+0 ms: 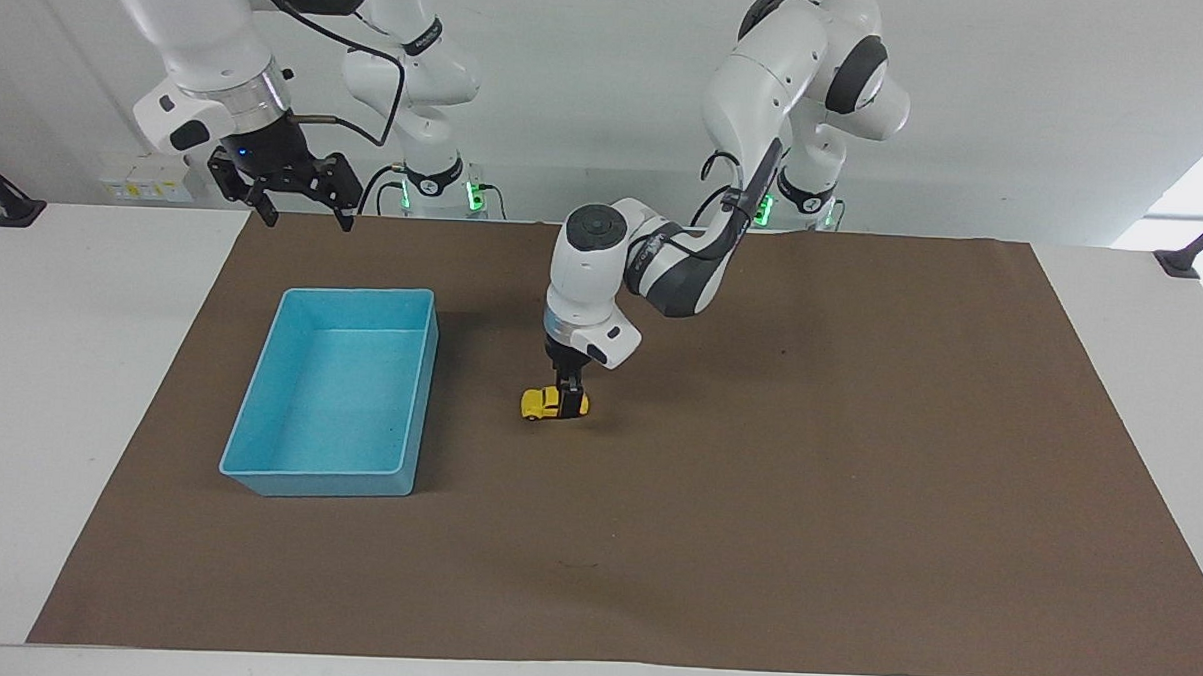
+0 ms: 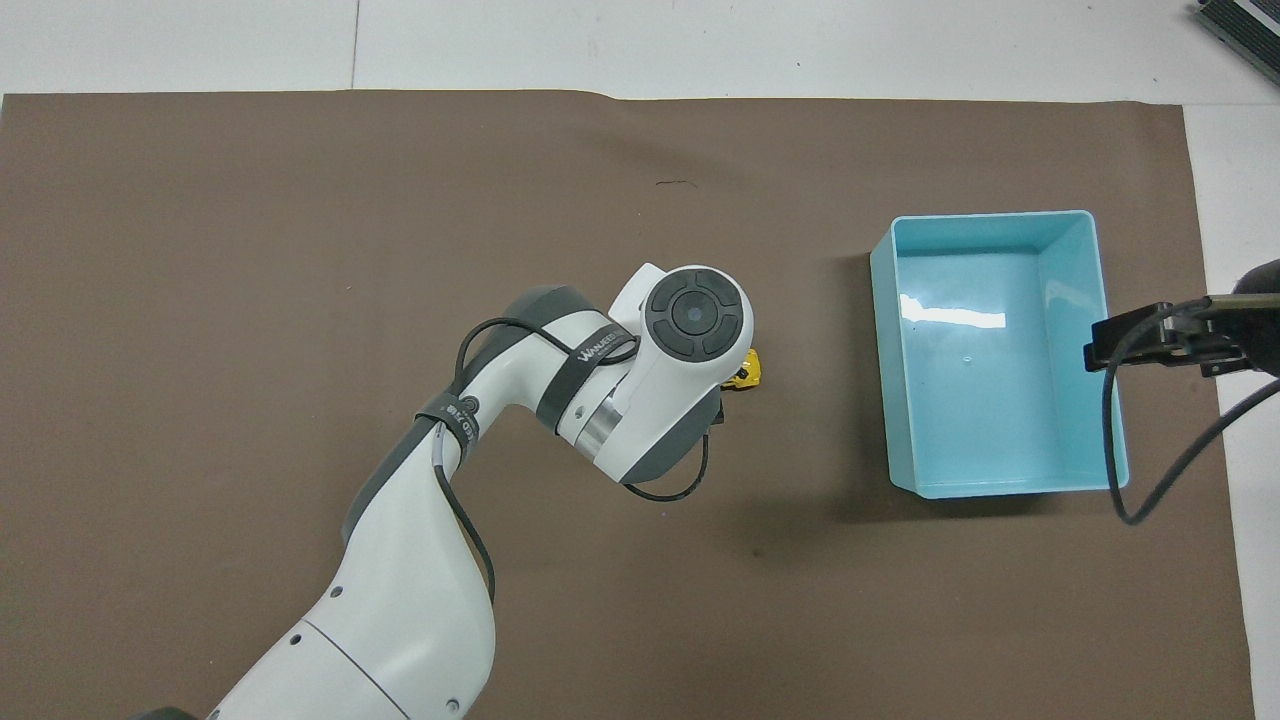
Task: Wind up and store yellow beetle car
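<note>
On the brown mat [image 1: 756, 504], the yellow beetle car [image 1: 542, 404] sits at 3 o'clock of the light-blue bin [image 1: 258, 436] in the facing view — left gripper [image 1: 569, 397] straddles it, jaws released. Right gripper [image 1: 301, 207] waits unclenched over the table's edge — near the bin.

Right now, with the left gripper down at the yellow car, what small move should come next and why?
Probably close the left gripper on the yellow beetle car. It is down at the car, about mid-body, jaws apparently still open and the car still resting on the brown mat, so nothing is held yet. The light-blue bin sits beside it, and the right gripper waits raised near the bin's end of the table.
</note>
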Robot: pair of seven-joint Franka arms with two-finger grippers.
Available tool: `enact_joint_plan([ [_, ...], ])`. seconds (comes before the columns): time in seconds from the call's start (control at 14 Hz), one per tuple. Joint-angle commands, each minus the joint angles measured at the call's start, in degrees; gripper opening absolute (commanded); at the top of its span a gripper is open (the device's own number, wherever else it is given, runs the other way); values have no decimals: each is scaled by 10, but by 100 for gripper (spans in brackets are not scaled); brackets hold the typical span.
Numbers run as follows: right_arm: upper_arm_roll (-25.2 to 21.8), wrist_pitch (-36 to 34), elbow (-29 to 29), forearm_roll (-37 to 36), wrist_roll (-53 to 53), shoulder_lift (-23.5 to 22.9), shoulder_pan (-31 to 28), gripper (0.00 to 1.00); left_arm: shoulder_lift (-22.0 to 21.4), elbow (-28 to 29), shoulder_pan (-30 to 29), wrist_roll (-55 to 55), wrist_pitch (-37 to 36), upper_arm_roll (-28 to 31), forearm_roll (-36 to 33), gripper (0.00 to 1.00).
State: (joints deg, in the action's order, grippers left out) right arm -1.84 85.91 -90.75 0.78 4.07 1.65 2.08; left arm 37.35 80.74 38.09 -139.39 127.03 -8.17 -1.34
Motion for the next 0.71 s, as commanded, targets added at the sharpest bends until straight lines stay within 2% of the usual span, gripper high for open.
enact_joint_plan([
  [0.0,2,3,-14,8,-9,11,-4,100,11,-13,9,-17,5,8,-9,100],
  [0.64,2,2,-14,8,-9,11,-4,100,6,17,8,-16,32,6,-11,100],
])
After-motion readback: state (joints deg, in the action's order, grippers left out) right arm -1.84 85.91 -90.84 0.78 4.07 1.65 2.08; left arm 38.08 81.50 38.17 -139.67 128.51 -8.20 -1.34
